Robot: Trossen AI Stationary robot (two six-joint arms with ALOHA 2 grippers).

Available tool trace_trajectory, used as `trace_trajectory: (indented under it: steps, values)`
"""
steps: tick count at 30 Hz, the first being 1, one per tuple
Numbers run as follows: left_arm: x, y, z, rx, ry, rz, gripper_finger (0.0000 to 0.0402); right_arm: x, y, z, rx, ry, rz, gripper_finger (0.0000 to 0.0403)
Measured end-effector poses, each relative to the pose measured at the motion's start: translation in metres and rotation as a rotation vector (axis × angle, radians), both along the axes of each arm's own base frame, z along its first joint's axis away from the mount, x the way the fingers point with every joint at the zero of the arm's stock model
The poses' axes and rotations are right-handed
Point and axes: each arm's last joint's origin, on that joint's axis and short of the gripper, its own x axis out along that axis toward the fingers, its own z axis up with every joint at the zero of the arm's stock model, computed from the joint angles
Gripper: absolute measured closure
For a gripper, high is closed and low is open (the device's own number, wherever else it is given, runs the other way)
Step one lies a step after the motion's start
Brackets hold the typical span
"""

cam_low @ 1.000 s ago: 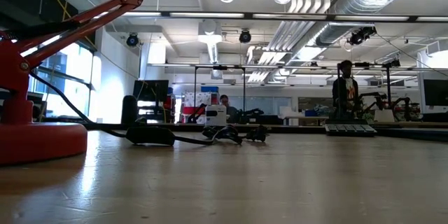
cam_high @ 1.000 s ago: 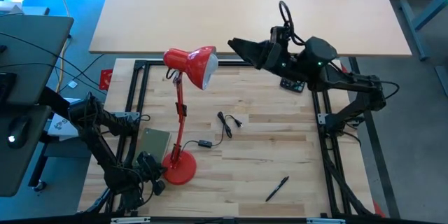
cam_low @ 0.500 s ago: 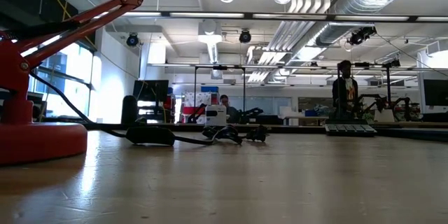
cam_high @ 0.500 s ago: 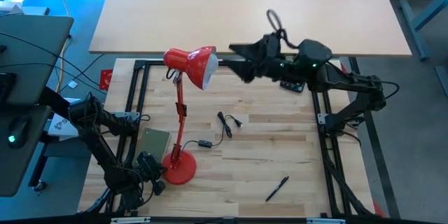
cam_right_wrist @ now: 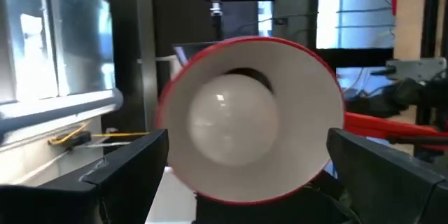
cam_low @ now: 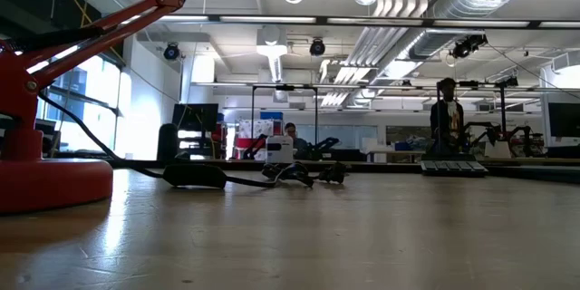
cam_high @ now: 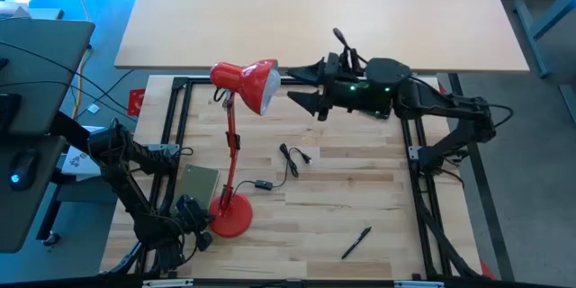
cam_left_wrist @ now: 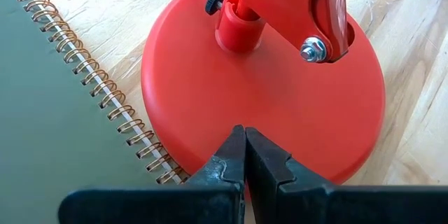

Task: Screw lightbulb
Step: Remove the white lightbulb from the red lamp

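Near the desk's far edge, 1 red lamp shade (cam_high: 247, 84) holds 1 lightbulb (cam_right_wrist: 229, 126), seated inside its white interior. The right gripper (cam_high: 304, 88) hangs just beside the shade's mouth with its 2 fingers spread wide, holding nothing; since the earlier frame it has moved closer to the shade. The bulb sits straight ahead between those fingers, apart from them. At the near-left corner, the left gripper (cam_left_wrist: 245, 155) rests pinched together over the lamp base (cam_left_wrist: 280, 98), beside 1 green notebook (cam_left_wrist: 56, 154). 1 black pen (cam_high: 356, 242) lies near the desk's near edge.

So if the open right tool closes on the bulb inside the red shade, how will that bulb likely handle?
The lightbulb looks smooth and round, so probably slippery. It seems thin-walled, likely fragile. It sits in the lamp shade, leaving the right tool little room.
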Motion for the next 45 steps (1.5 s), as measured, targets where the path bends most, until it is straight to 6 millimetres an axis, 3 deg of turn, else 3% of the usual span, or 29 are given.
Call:
trace_trajectory:
  steps: [12, 25, 37, 45]
  values:
    - [0.000, 0.000, 0.000, 0.002, -0.003, 0.000, 0.0401, 0.029, -0.003, -0.008, 0.013, -0.096, 0.003, 0.0020]
    - [0.000, 0.000, 0.000, 0.011, -0.002, -0.009, 0.0401, 0.033, -0.006, -0.012, 0.015, -0.085, -0.034, 0.0020]
    - [0.000, 0.001, 0.000, 0.011, -0.004, -0.006, 0.0402, 0.048, -0.002, -0.019, 0.038, -0.126, 0.013, 0.0020]
    - [0.000, 0.001, -0.001, 0.012, -0.006, -0.006, 0.0402, 0.047, -0.003, -0.014, -0.027, -0.166, -0.027, 0.0020]
